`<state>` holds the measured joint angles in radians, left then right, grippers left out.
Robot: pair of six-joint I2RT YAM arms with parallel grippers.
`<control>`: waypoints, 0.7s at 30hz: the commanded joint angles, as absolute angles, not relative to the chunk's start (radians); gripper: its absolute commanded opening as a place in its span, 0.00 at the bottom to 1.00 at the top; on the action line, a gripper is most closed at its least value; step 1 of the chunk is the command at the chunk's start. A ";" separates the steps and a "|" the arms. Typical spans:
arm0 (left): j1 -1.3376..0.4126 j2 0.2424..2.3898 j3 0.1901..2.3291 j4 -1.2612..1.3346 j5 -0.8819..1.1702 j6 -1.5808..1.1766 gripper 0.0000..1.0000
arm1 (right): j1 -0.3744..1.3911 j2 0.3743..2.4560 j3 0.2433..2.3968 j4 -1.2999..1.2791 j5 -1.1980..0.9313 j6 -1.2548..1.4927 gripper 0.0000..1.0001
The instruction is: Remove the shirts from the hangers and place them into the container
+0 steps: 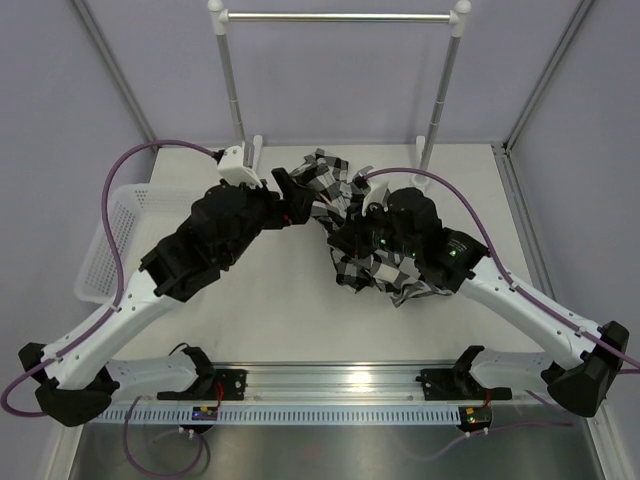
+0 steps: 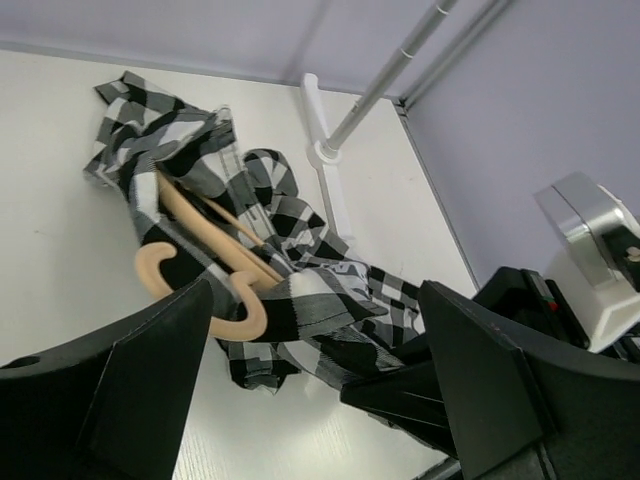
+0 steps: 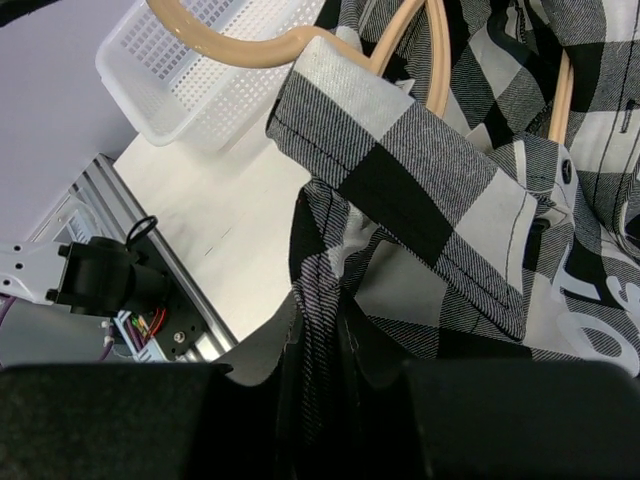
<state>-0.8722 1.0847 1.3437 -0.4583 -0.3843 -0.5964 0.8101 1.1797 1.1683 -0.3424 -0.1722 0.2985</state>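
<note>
Crumpled shirt (image 2: 300, 230), hanger (image 2: 200, 225) inside — hook toward left tool (image 2: 315, 330) (jaws spread)

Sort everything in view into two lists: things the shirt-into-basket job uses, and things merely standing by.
Used by the job: checked shirt, wooden hanger, white laundry basket.
Merely standing by: metal clothes rail, purple cables.

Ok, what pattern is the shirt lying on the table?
The shirt is a bold black-and-white check, which shows best in the right wrist view.
</note>
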 commanded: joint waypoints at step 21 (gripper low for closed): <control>-0.873 1.140 1.333 -0.446 -0.586 -0.727 0.74 | 0.825 1.184 1.204 -0.167 -0.120 0.328 0.00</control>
<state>-0.8715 1.1118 1.2728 -0.4850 -0.5537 -0.6899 0.8108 1.1965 1.1740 -0.2958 -0.1379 0.3218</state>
